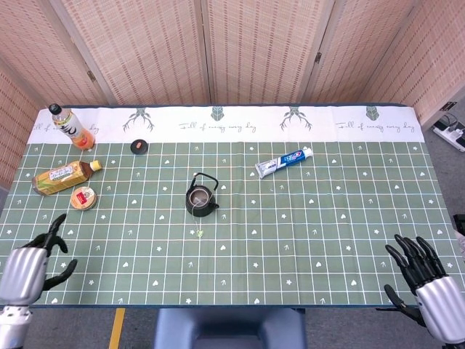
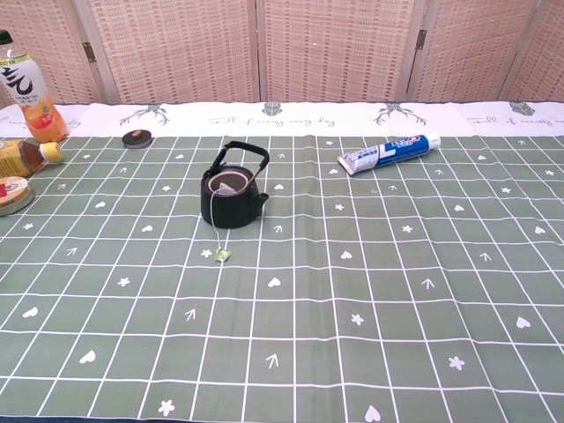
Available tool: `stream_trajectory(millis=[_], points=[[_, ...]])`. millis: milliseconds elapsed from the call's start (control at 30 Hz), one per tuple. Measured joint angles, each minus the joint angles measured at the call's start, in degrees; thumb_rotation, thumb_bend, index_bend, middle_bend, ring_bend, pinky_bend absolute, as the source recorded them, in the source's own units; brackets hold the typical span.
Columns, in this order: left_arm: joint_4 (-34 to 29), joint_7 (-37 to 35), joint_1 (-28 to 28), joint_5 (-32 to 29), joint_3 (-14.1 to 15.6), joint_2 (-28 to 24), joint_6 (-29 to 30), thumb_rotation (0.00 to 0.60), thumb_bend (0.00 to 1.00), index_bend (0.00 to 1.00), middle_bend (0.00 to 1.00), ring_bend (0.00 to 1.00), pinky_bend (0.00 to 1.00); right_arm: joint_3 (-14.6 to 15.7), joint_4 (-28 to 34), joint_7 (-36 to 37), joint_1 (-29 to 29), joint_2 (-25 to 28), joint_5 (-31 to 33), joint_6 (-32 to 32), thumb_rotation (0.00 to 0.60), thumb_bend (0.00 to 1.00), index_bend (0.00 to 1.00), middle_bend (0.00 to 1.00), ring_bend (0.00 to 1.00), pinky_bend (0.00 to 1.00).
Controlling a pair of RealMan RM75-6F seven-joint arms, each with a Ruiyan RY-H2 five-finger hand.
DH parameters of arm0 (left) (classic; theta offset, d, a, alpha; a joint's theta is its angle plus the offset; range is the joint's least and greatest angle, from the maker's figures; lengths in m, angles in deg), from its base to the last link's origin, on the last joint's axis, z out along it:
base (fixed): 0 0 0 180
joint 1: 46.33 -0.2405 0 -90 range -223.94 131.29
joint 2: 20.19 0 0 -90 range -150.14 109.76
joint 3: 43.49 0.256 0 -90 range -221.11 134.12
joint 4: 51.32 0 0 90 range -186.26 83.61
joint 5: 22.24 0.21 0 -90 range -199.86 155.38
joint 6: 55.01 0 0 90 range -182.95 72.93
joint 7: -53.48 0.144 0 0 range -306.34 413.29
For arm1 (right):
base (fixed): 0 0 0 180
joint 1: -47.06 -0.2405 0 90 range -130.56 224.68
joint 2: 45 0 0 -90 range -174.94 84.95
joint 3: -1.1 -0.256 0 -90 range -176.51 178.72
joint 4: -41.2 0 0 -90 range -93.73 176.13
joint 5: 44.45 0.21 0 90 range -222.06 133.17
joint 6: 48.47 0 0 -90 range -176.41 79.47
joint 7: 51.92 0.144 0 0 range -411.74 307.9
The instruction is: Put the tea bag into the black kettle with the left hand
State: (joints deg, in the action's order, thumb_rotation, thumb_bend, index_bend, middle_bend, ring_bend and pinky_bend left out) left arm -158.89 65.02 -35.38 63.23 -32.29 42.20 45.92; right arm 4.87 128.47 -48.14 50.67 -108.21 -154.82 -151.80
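The left hand (image 1: 25, 265) and right hand (image 1: 429, 287) are showing only partly at the head view's bottom edge. The kettle (image 2: 233, 196) is hiding most of the tea bag (image 2: 228, 188).

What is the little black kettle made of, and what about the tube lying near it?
The black kettle looks like cast iron or dark-coated metal: matte black, thick-walled, with a thin arched handle. It could also be glazed ceramic. The toothpaste tube looks like soft glossy plastic: it lies flat, tapers to a crimped end, and shines white with blue printing.
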Motion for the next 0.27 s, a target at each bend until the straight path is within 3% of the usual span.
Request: stream_trajectory(millis=[133, 267], points=[[2.9, 4.7, -7.3, 0.7, 1.0, 3.3, 5.0, 0.600, 0.32, 0.00, 0.07, 0.00, 0.13, -0.3, 2.2, -1.3, -1.4, 0.5, 1.9, 3.7, 0.600, 0.36, 0.00, 0.00, 0.07, 0.00], [5.2, 9.9, -10.6, 2.5, 1.5, 6.6, 7.3, 0.600, 0.30, 0.00, 0.02, 0.00, 0.10, -0.3, 3.5, -1.9, -2.2, 1.0, 3.2, 5.9, 0.600, 0.37, 0.00, 0.00, 0.07, 0.00]])
